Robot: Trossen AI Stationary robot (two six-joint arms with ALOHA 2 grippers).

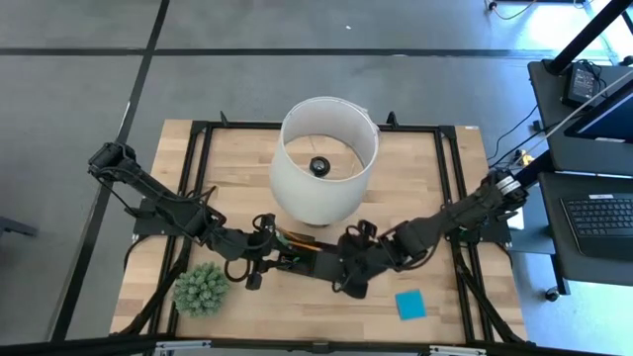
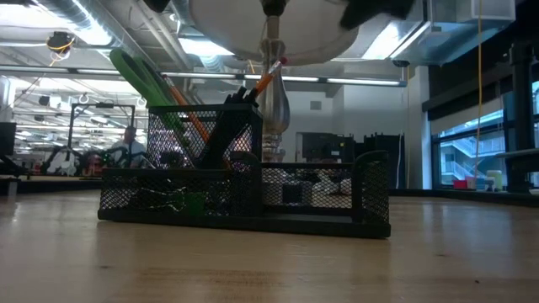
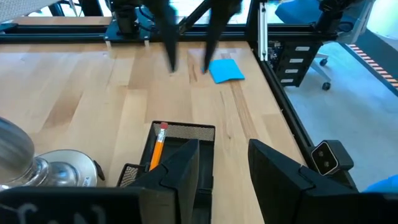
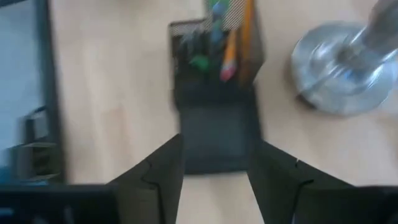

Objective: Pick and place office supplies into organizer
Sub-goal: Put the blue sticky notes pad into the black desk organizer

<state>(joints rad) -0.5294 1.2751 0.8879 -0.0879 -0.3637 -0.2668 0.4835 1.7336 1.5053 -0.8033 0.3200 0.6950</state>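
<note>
The black mesh organizer (image 2: pixel 253 198) stands on the table between my two grippers, in front of the lamp. Its tall compartment holds green-handled scissors (image 2: pixel 147 80) and an orange pencil (image 3: pixel 157 146), both leaning with their upper ends above the rim. A blue sticky-note pad (image 1: pixel 410 305) lies flat near the table's front right. My left gripper (image 3: pixel 224 155) hangs open over the organizer's left end (image 3: pixel 183 132). My right gripper (image 4: pixel 217 146) hangs open above the low compartment (image 4: pixel 214 124), pointing steeply down. Neither gripper has anything between its fingers.
A lamp with a big white shade (image 1: pixel 326 158) and a shiny metal base (image 4: pixel 342 62) stands just behind the organizer. A spiky green plant ball (image 1: pixel 201 289) sits at the front left. A black frame (image 1: pixel 450 178) runs around the table's edges.
</note>
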